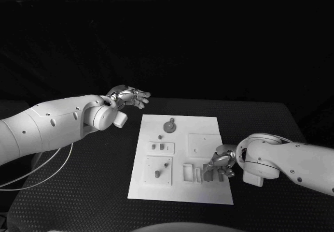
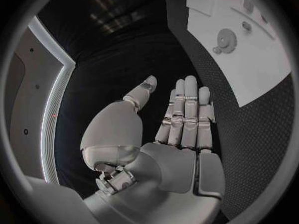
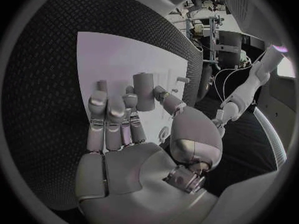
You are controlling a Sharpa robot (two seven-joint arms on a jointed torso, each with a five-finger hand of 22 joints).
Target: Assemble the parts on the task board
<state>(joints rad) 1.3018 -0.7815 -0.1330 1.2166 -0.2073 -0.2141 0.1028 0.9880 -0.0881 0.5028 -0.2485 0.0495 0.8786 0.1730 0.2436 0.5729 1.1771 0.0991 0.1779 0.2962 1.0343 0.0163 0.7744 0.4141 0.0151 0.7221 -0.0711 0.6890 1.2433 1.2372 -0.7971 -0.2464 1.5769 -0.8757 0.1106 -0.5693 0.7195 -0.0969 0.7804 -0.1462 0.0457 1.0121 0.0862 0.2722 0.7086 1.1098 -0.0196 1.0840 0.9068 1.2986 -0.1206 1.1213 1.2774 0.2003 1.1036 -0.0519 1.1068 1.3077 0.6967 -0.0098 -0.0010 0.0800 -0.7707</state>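
From the head view, the flat white rectangular task board (image 1: 182,159) lies in the middle of the black textured surface (image 1: 83,193), and several small grey parts sit on it: a round grey gear-like disc (image 1: 169,126) near the far end, a small raised block with a peg (image 1: 157,147) above it, and a square plate with small upright pieces (image 1: 159,170) at the near left; a pair of pale rectangular slots (image 1: 188,172) stands just beside the right hand (image 1: 217,164), which hovers low over the near right part of the board with its fingers curled around something small. The left hand (image 1: 130,97) is held up off the far left corner of the board, apart from everything. In the left wrist view that left hand (image 2: 187,119) shows straight, spread fingers holding nothing, with the board's corner and the gear-like disc (image 2: 226,40) well beyond them. In the right wrist view the right hand (image 3: 124,119) pinches a short grey cylindrical part (image 3: 144,91) between thumb and fingers, upright above the white board (image 3: 118,55). My reading is that assembly is partway: some parts appear seated, this cylinder has yet to go in, and which socket it belongs to I cannot tell
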